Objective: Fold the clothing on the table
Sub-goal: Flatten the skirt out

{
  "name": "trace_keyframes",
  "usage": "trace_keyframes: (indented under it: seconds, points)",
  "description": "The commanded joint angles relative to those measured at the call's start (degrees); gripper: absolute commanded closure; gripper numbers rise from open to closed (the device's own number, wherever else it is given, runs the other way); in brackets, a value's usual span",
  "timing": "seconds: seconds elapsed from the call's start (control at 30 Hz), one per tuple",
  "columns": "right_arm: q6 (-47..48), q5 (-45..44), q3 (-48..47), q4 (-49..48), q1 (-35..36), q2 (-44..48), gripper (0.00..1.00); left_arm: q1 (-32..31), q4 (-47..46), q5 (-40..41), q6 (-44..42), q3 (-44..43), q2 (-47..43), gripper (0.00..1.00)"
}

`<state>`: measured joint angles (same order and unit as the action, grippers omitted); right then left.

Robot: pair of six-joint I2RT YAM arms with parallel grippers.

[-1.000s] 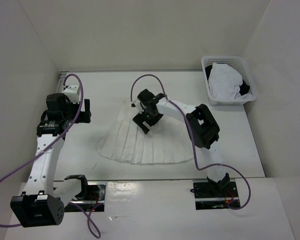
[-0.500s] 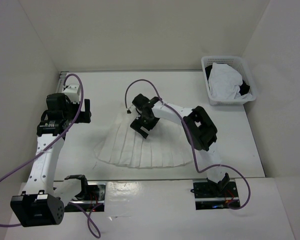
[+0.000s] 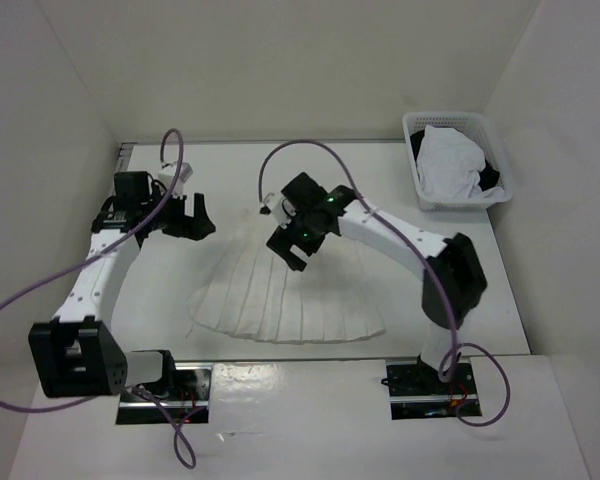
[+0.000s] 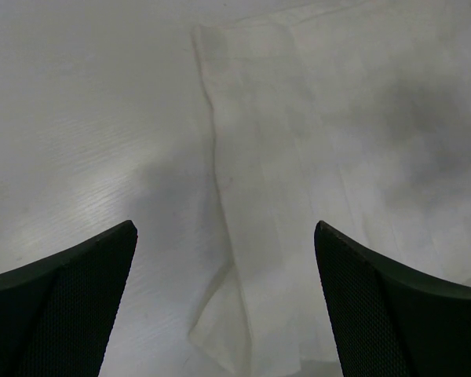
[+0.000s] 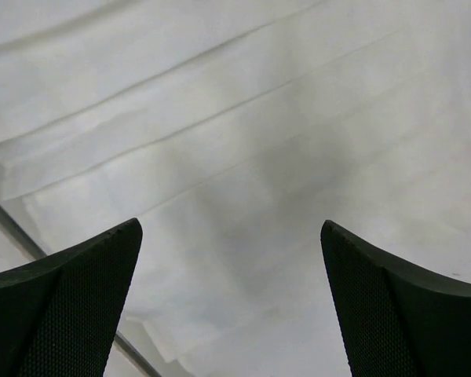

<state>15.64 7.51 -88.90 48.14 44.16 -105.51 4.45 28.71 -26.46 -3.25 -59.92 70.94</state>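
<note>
**Top external, then both wrists: skirt spread out, both grippers wide open**

Top external: the pleated skirt (image 3: 280, 300) lies fanned out flat on the table (image 3: 230, 170), about mid-width. Its wide hem is toward the arm bases and its narrow waist points to the far side. The right gripper (image 3: 292, 245) hangs right over the waist end with its jaws apart, holding nothing. The left gripper (image 3: 195, 217) sits over bare table just off the skirt's upper left side, also spread open and empty. Back in the far right corner there's a basket (image 3: 420, 195) with a plain white cloth (image 3: 450, 165) piled in it.

Left wrist: both black fingers (image 4: 63, 306) are spread wide. The skirt's side edge runs down the gap between them, with bare table to the left and cloth to the right. The corner at the bottom looks a bit crumpled.

Right wrist: its fingers (image 5: 63, 306) are wide apart too, and pleats fill pretty much the whole view under them. The tips don't touch the cloth.
</note>
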Motion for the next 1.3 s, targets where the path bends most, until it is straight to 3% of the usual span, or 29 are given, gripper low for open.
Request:
trace_keyframes:
  seconds: [0.0,0.17,0.3,0.33,0.4,0.73,1.03,1.27]
  points:
    - [0.88,1.36,3.2,-6.38,-3.19,11.53,0.01,-1.71,-3.57,-11.13,-2.64,-3.62,9.17,0.01]
    - [-1.14,9.35,8.03,-11.48,-18.19,19.28,0.01,-4.18,-3.75,-15.64,-6.68,-12.82,29.03,0.02]
    - [-1.66,13.5,10.07,-12.9,-24.82,21.4,0.01,-5.85,-3.75,-14.59,-7.21,-19.24,38.47,0.18]
    - [-1.66,13.5,10.59,-12.9,-24.83,21.4,0.01,-6.72,-3.14,-13.63,-7.21,-20.75,39.79,0.26]
    - [-1.66,13.5,10.59,-12.9,-25.53,21.4,0.01,-7.61,-3.13,-13.01,-7.21,-23.39,43.4,0.33]
    - [-1.66,14.03,12.35,-12.9,-26.06,19.82,0.01,-8.23,-2.61,-10.19,-8.88,-32.53,50.96,0.36]
    - [-1.14,14.55,12.88,-13.42,-26.06,20.35,0.01,-8.23,-0.23,-8.35,-10.72,-34.3,54.56,0.36]
    - [-1.14,14.55,13.93,-13.95,-26.06,20.88,0.01,-8.75,0.82,-10.71,-11.26,-36.23,55.71,0.51]
